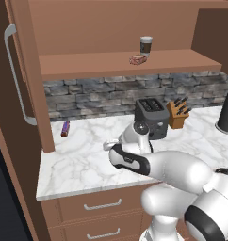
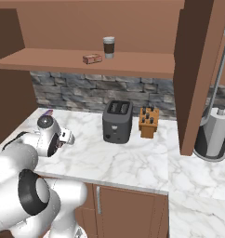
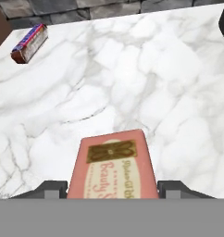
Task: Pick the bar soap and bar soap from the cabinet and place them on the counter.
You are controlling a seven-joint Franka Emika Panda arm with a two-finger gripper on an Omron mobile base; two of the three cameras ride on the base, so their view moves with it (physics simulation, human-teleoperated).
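One bar soap point(image 3: 113, 166), pink with a gold label, sits between my gripper's point(image 3: 113, 189) dark fingertips point(image 3: 51, 187), which are shut on it. The gripper point(image 1: 106, 146) hangs low over the white marble counter point(image 1: 78, 164), left of the toaster; it also shows beside the arm's wrist point(image 2: 68, 138). The other bar soap point(image 1: 137, 60) lies on the open cabinet's shelf point(image 1: 87, 63), next to a paper cup point(image 1: 145, 45). From the right side the same bar soap point(image 2: 92, 58) lies left of the cup point(image 2: 109, 47).
A dark toaster point(image 1: 152, 117) and a knife block point(image 1: 178, 114) stand at the back of the counter. A purple-and-red stick point(image 1: 65, 128) lies near the stone backsplash. The cabinet door point(image 1: 17, 75) hangs open at the left. A paper towel holder point(image 2: 215, 135) stands far right.
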